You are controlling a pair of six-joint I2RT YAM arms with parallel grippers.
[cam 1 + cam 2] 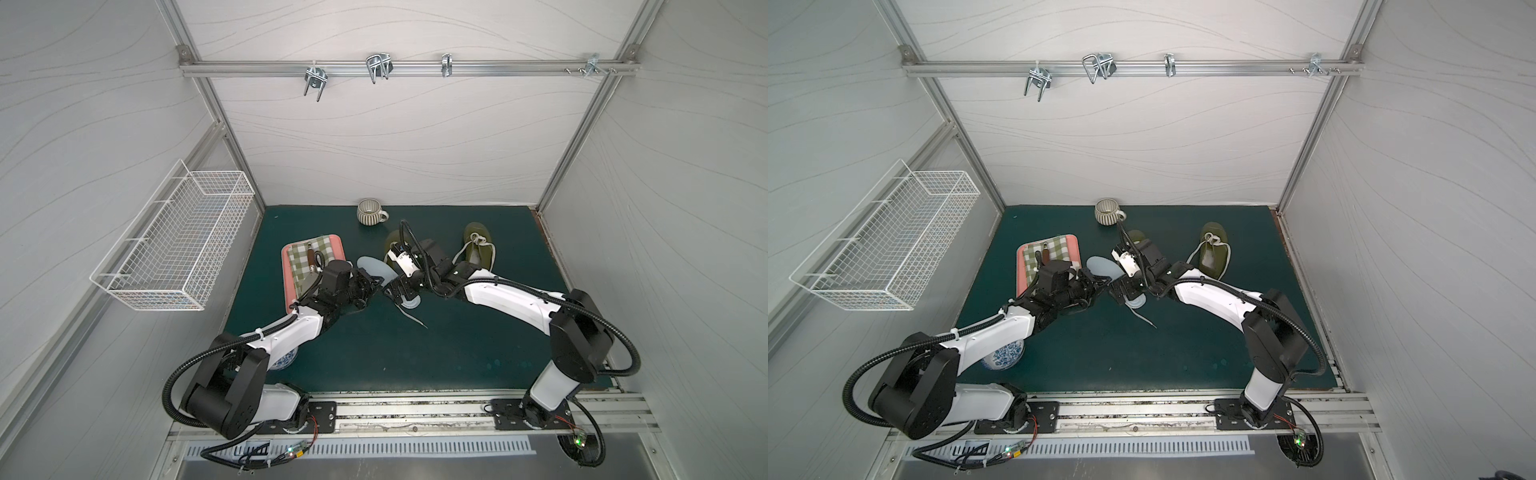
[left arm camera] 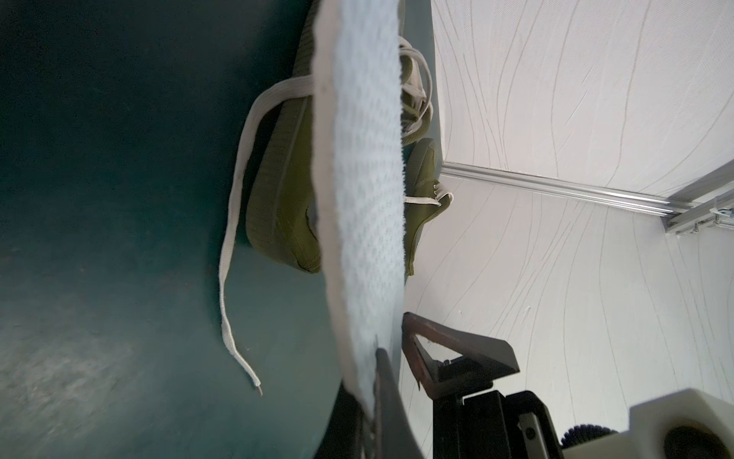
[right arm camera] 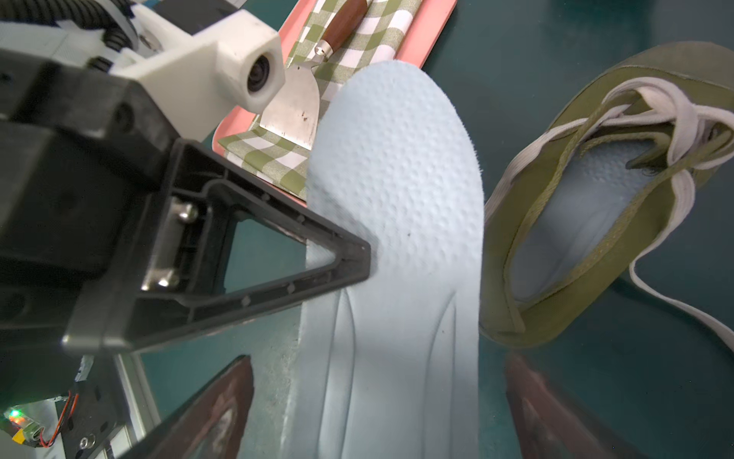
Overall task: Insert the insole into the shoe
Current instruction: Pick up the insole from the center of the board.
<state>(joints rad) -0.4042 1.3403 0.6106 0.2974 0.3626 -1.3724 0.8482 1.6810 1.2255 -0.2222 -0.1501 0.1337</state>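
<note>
Both claws are at the pale blue insole [image 3: 397, 190]: the left claw [image 1: 376, 286] is clamped on its long edge, while the right claw [image 3: 381, 417] gapes wide astride its heel end. Just beside the right claw, a green shoe [image 3: 576, 294] lies on the counter [image 3: 516, 39], its laces [image 3: 655, 93] loose.

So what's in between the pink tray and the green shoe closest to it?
The light blue insole lies between the tray and that shoe. The right wrist view shows it clearly; both top views too.
</note>
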